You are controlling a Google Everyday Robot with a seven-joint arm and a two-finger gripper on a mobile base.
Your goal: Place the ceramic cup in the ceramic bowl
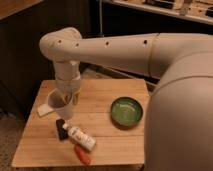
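one white ceramic cup hangs over the table's left side, seemingly clamped in the gripper — carry underway; next, swing right over the green ceramic bowl.

Glossy green bowl, seemingly wooden table

We find the scene dim and warm-toned. The brightest surface is the pale arm above the ceramic bowl, lit on its upper side and shaded beneath. The bowl's green glaze carries small soft highlights (no harsh glare). The wooden table around the bowl is evenly and moderately lit. Left of the bowl, the gripper holding the ceramic cup sits in the arm's shade. The cabinet far left of the bowl falls near black.
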